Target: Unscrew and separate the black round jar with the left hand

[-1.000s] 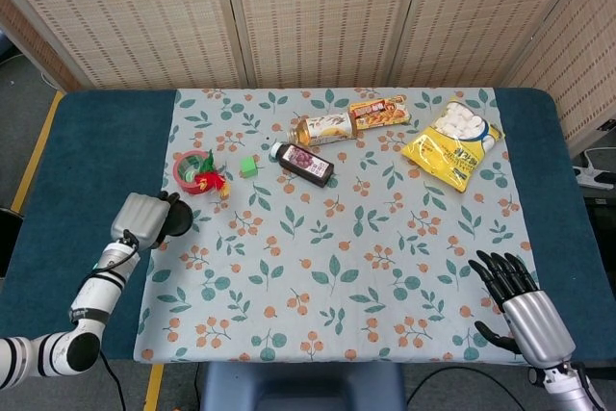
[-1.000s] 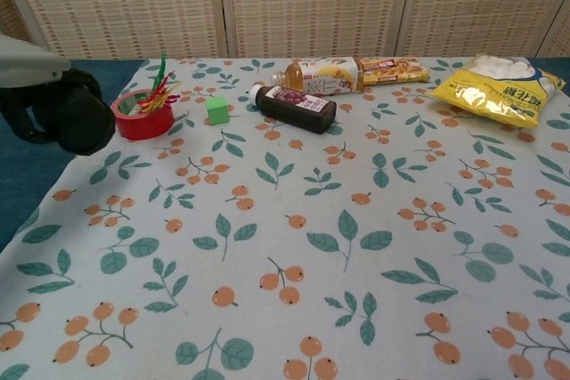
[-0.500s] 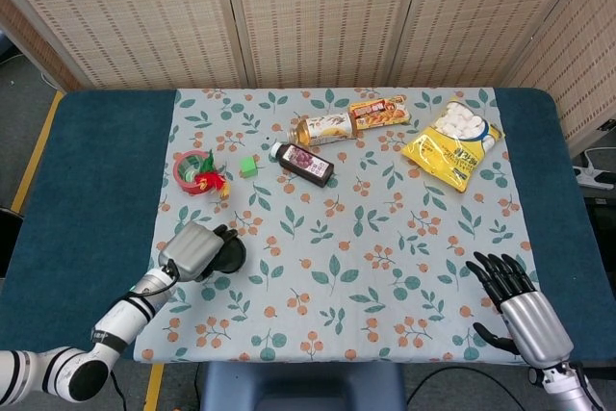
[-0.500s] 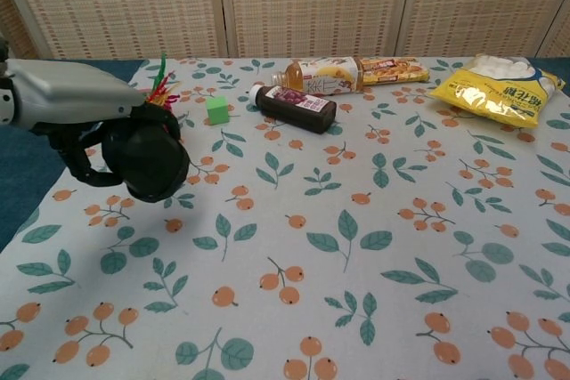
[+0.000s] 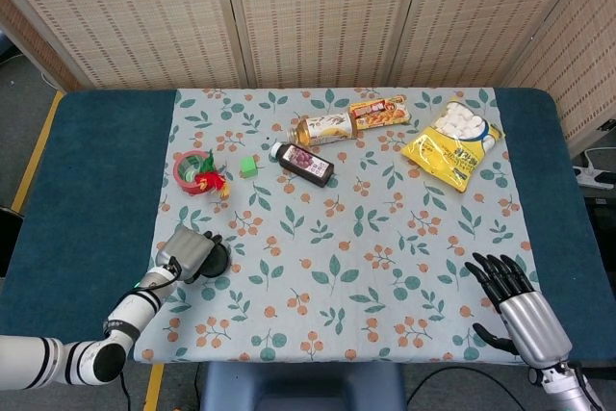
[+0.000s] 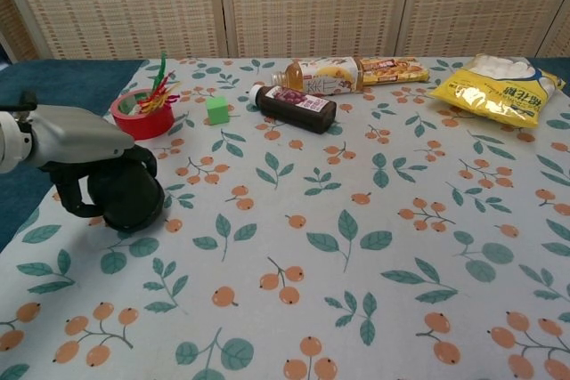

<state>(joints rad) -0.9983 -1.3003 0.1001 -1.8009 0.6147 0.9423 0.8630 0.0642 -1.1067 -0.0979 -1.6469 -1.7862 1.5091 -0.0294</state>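
Observation:
The black round jar (image 6: 125, 198) sits low on the floral cloth near its left edge, wrapped by the fingers of my left hand (image 6: 85, 144). From the head view the same left hand (image 5: 190, 251) covers only part of the jar (image 5: 218, 260), of which much of the round dark shape shows. Whether the lid and body are joined is hidden by the fingers. My right hand (image 5: 520, 305) hovers at the front right corner of the table with its fingers spread and nothing in it; the chest view does not show it.
A red cup with coloured sticks (image 6: 143, 111), a green cube (image 6: 217, 109), a dark bottle (image 6: 294, 107), a yellow bottle (image 6: 319, 75), a snack packet (image 6: 393, 69) and a yellow marshmallow bag (image 6: 500, 86) lie along the far side of the floral tablecloth (image 6: 356, 246).
My left hand carried the jar from the cloth's left edge toward the middle, then back left and down onto the cloth. The right hand has stayed still.

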